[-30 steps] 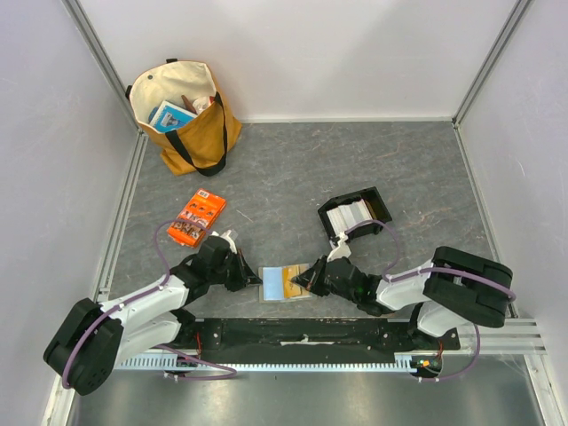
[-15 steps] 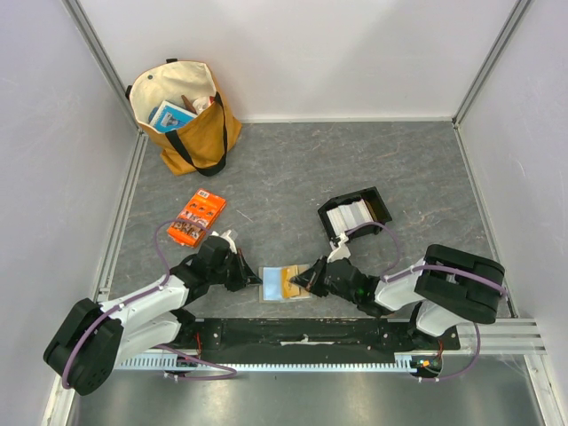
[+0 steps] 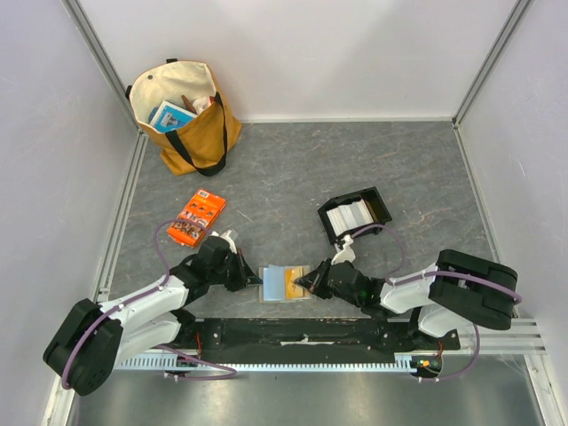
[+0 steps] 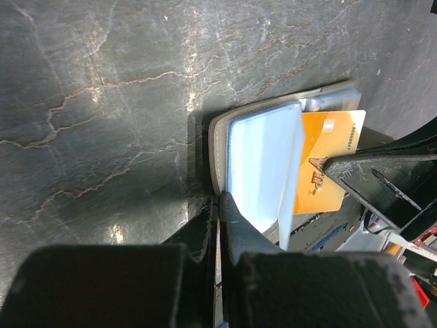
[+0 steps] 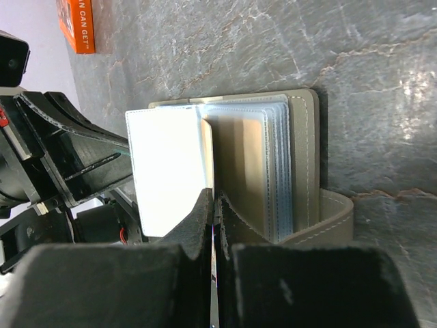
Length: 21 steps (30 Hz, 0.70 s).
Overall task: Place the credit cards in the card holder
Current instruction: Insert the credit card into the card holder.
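At ten o'clock on the table: a tote bag. At nine o'clock: an orange packet. Both well apart from the work, neither part of it.

Left gripper: fingers pressed fully together on the nine o'clock edge of the card holder. Holder spread open at six o'clock, just ahead of the arm bases. Looks like a bracing grip, meant to stop the holder skating away under a push from the other side.

Inside the holder: a pale sleeve page laid over the left part of an orange credit card, the rest of that card poking out toward three o'clock. Only partly seated, by the look of it.

Right gripper: closed tight, tip on the exposed end of that card. Apparently placed there to feed it toward nine o'clock, into the sleeve.

At three o'clock: a black tray, with the remaining pale credit cards stacked inside, near enough for the right arm to fetch.
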Available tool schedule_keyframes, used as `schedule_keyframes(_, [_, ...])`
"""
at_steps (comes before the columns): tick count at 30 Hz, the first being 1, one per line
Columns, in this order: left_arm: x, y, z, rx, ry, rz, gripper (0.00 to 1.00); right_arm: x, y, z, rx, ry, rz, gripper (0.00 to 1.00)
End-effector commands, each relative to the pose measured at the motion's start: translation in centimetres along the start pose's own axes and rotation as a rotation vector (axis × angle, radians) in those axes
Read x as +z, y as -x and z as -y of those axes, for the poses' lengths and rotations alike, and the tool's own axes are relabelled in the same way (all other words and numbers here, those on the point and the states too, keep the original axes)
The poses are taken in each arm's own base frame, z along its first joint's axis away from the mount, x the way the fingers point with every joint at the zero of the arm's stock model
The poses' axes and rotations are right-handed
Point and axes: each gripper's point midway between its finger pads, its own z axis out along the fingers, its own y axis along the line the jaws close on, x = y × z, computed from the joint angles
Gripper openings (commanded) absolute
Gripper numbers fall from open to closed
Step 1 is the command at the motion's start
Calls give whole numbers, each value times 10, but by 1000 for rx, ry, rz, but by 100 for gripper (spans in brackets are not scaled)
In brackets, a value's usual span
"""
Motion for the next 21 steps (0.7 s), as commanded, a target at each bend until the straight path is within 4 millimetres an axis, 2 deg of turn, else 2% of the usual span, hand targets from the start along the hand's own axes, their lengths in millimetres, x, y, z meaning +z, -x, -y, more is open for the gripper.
schedule_keyframes(1, [-1,2,2,-21,-13,13,2,10,-1,3,-41,-35,5,0])
schedule_keyframes(9, [-1,1,2,-23,-16,17,2,16,-4,-8,-66,-1,-11,0])
schedule_keyframes(16, [-1,1,1,-21,-14,14,2,15,-7,-1,-48,-10,-23,0])
schedule_keyframes(21, [-1,2,2,-21,-16,17,2,11,8,6,-29,-29,47,0])
